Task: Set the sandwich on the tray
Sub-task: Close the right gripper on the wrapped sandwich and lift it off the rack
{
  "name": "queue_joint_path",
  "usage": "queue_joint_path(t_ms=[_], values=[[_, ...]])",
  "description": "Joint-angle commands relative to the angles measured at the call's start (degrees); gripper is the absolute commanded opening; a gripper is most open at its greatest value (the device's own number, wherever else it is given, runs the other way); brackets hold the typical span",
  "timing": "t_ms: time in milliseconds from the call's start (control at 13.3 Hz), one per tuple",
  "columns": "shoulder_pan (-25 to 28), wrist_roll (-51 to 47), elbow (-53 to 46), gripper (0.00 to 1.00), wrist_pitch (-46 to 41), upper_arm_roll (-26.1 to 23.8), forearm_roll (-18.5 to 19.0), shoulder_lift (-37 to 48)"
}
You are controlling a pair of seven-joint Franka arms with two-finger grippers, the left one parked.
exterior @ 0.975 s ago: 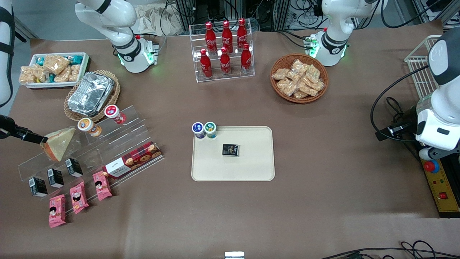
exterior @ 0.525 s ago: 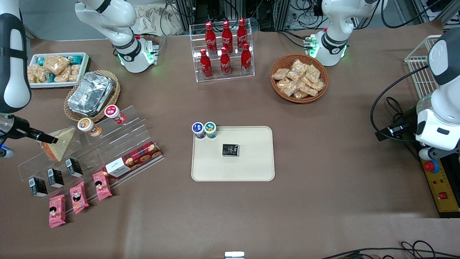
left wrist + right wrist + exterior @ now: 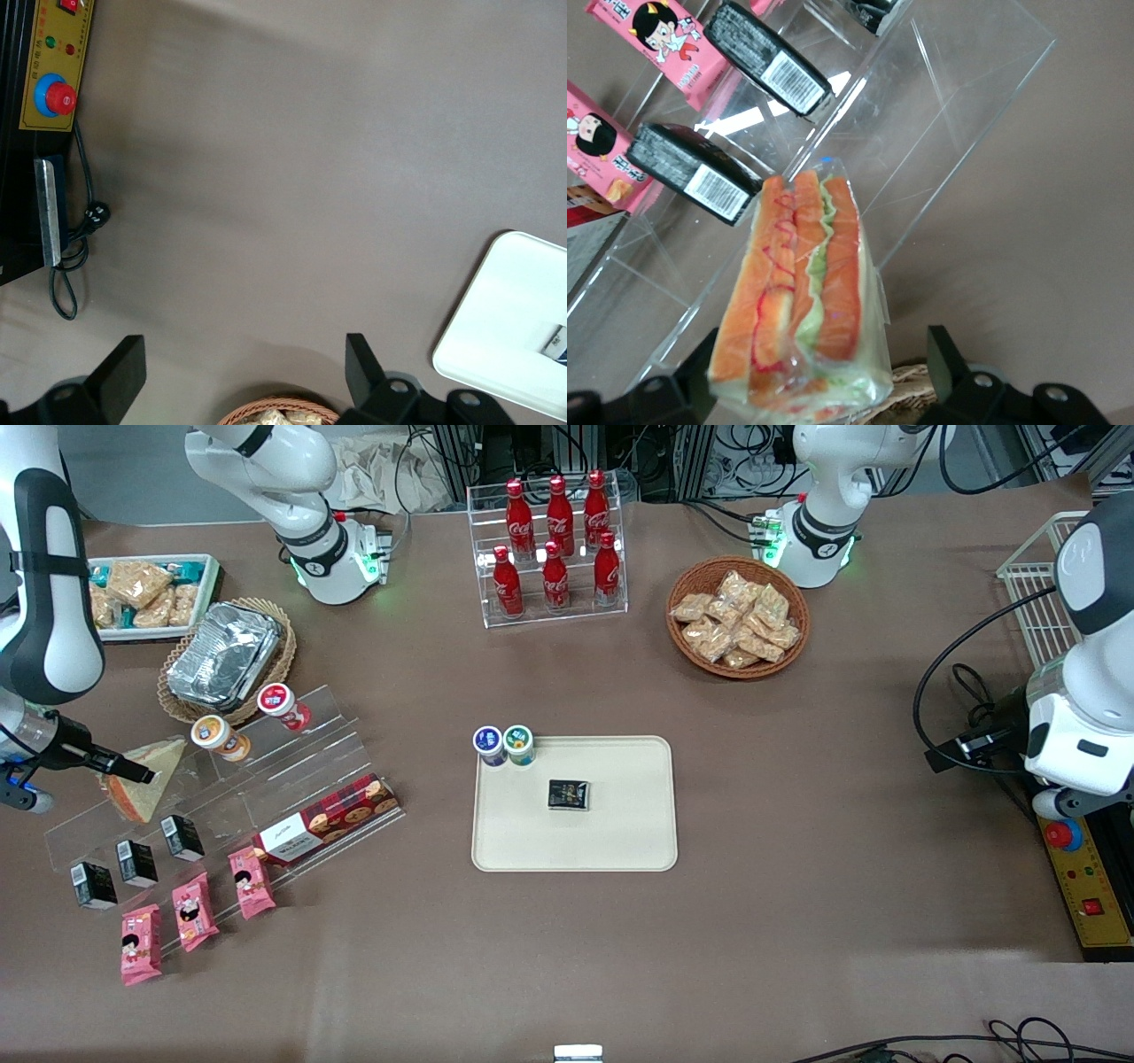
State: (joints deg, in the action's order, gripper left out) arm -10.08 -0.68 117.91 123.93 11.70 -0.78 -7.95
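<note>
The sandwich (image 3: 146, 786), a wrapped white-bread wedge, stands on the top step of a clear acrylic shelf (image 3: 213, 788) toward the working arm's end of the table. In the right wrist view its orange and green filling edge (image 3: 802, 292) faces the camera. My right gripper (image 3: 133, 772) is open, with its fingers either side of the sandwich; one finger (image 3: 950, 372) stands clear of the wrap. The cream tray (image 3: 620, 824) lies mid-table, far from the gripper, and holds a small black packet (image 3: 568, 794). The tray's corner also shows in the left wrist view (image 3: 505, 319).
Two small cups (image 3: 503, 746) stand at the tray's corner. The acrylic shelf also carries black cartons (image 3: 137, 861), a cookie box (image 3: 328, 819) and two tubs (image 3: 248, 722). Pink packets (image 3: 190, 912) lie in front of it. A basket with foil trays (image 3: 226, 660) sits close by.
My right arm has swung in and the gripper has come down over the sandwich. The sandwich has stayed on the shelf.
</note>
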Motion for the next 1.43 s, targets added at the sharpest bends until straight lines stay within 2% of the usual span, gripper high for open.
queue_joint_path(t_ms=[0,150,225,375,450,600,675,825,900,1200,1275,1350], values=[[0.2,0.3,1.4,0.77,2.5,-0.2,0.6,0.6],[0.2,0.6,1.0,0.65,2.5,-0.3,0.7,-0.1],[0.1,0.9,0.8,0.49,2.2,-0.3,0.7,-0.2],[0.1,3.1,-0.1,0.36,1.5,-0.2,0.6,0.0],[0.1,3.1,-2.1,0.25,-1.4,-0.2,0.7,0.3],[0.3,3.1,-9.2,0.18,-10.7,-0.3,0.7,-0.2],[0.7,3.1,-12.9,0.17,-13.9,-0.6,0.4,-0.4],[4.3,2.5,-17.0,0.13,-14.7,-0.8,0.8,-0.5],[5.5,3.1,-19.1,0.02,-15.0,-0.7,1.1,-0.5],[8.7,7.8,-21.1,0.02,-15.2,-4.3,0.5,-0.6],[9.8,8.6,-22.0,0.02,-15.1,-6.4,0.6,-0.7],[10.5,13.5,-23.3,0.02,-15.3,-8.6,0.6,-1.4]])
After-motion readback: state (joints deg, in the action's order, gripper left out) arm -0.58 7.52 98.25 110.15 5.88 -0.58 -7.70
